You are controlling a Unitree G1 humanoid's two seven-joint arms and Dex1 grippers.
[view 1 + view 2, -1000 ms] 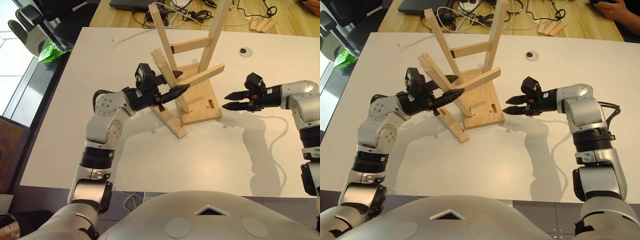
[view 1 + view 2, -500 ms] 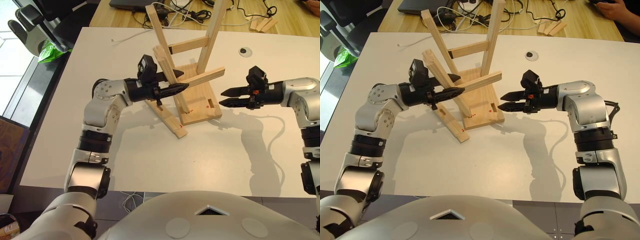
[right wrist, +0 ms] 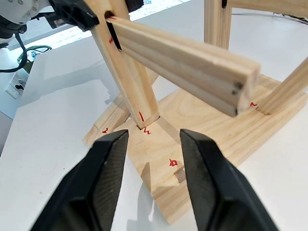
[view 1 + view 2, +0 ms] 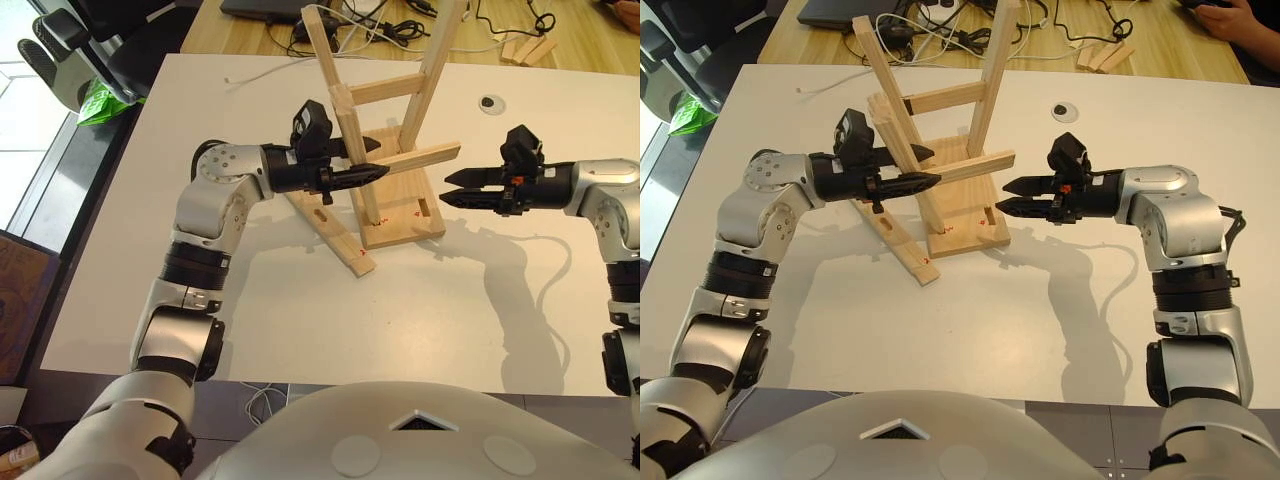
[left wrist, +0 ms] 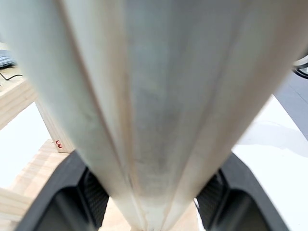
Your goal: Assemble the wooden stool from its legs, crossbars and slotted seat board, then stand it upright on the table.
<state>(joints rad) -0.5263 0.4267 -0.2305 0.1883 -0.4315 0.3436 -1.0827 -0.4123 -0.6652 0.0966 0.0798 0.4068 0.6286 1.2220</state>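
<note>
The slotted seat board (image 4: 412, 218) lies flat on the white table (image 4: 235, 285). Two legs rise from it, joined high up by a crossbar (image 4: 385, 88). My left gripper (image 4: 370, 172) is shut on the nearer leg (image 5: 154, 110), about halfway up. From that leg a second crossbar (image 4: 420, 157) sticks out sideways, its free end in the air. My right gripper (image 4: 452, 189) hovers open just below that free end (image 3: 236, 86), with the board (image 3: 216, 130) beneath its fingers (image 3: 96, 187). A loose leg (image 4: 330, 228) lies flat beside the board.
A small white round object (image 4: 489, 101) with a black spot sits on the table at the back right. A cable's shadow (image 4: 555, 275) trails under my right arm. Behind the table a wooden desk carries cables and spare wood pieces (image 4: 525, 48).
My left gripper has moved right, bringing the held leg more upright on the board. My right gripper has risen slightly toward the crossbar's free end.
</note>
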